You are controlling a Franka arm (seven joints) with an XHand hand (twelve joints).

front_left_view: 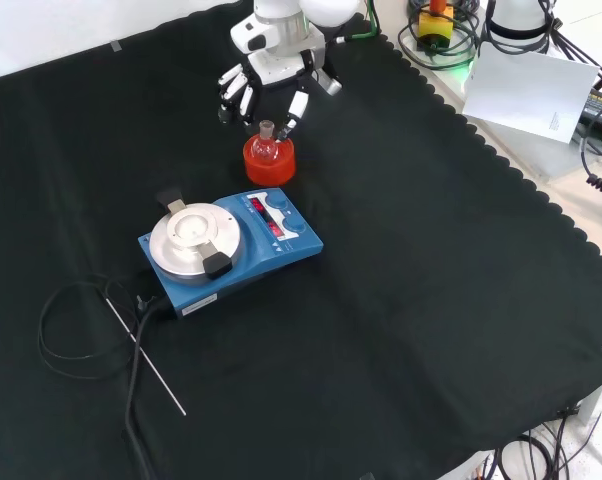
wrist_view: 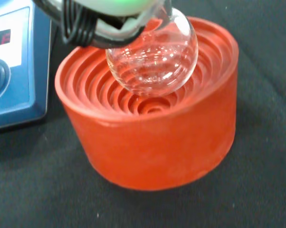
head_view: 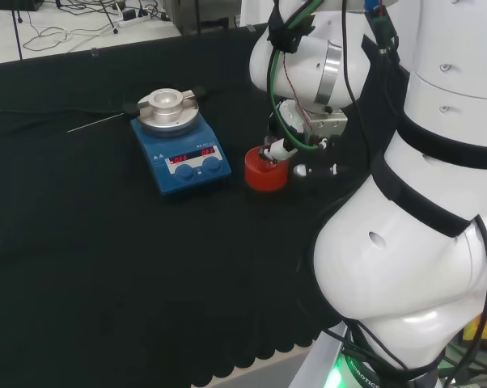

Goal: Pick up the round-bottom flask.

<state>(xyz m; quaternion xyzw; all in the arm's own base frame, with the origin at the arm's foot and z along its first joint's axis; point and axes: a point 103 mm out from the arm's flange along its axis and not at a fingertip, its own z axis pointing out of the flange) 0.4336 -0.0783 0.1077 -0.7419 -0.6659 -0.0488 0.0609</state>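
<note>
A clear glass round-bottom flask [wrist_view: 155, 59] shows in the wrist view with its smooth bulb just above the ribbed well of a red stand [wrist_view: 152, 128], a squat ring whose inside steps down in concentric ridges; whether the bulb touches the ridges I cannot tell. In the front view the flask's short neck [front_left_view: 267, 131] stands upright over the stand, and the black and white robot hand [front_left_view: 249, 92] comes down from the view's top with its fingers [front_left_view: 293, 108] reaching along both sides of the neck; whether they are clamped on the glass I cannot tell. Just beside the stand, nearer the camera in the front view, sits a blue stirrer box [front_left_view: 231, 250] with a round brushed-metal plate and a black cable. A thin metal rod [front_left_view: 146, 360] lies on the black-cloth worktop [front_left_view: 431, 300], whose scalloped edge is well apart from the stand, with broad bare cloth to the front view's right.
</note>
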